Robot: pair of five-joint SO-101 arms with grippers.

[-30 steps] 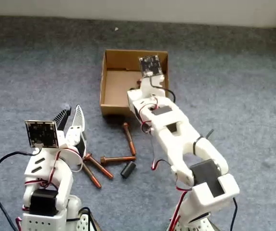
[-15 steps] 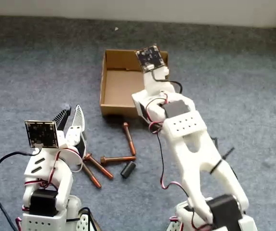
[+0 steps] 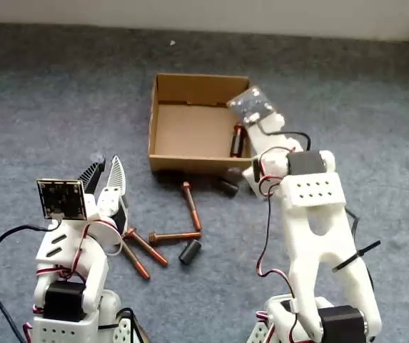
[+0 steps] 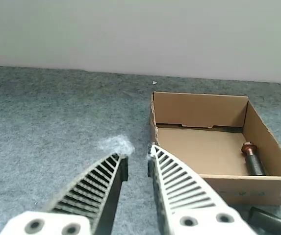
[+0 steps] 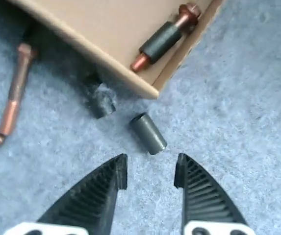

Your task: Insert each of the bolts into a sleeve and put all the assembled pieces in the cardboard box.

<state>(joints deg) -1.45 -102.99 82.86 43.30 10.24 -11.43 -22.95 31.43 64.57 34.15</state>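
The right gripper [image 5: 151, 162] hangs low over the grey carpet, jaws well apart and holding nothing. A grey sleeve [image 5: 148, 133] lies just beyond its fingertips, and a darker sleeve [image 5: 100, 103] lies beside that, against the cardboard box [image 5: 86, 46]. Farther ahead, inside the box, one bolt-in-sleeve piece [image 5: 166, 35] rests along the wall. The left gripper [image 4: 138, 157], partly open and empty, points toward the box, with loose bolts [image 3: 190, 205] just beside it on the right arm's side.

Carpet [image 3: 61, 93]: grey cloth, rough, fuzzy pile. Cardboard box [image 3: 190, 132]: brown paperboard, matt, plain. Bolts [image 3: 191, 206]: copper-coloured metal, dull sheen. Sleeve [image 5: 149, 133]: dark grey, smooth, matt, plastic or rubber. Arm shells [image 3: 311, 214]: white plastic, smooth. Left gripper [image 4: 138, 156]: pale ribbed plastic. Right gripper [image 5: 150, 164]: black ribbed plastic, matt.
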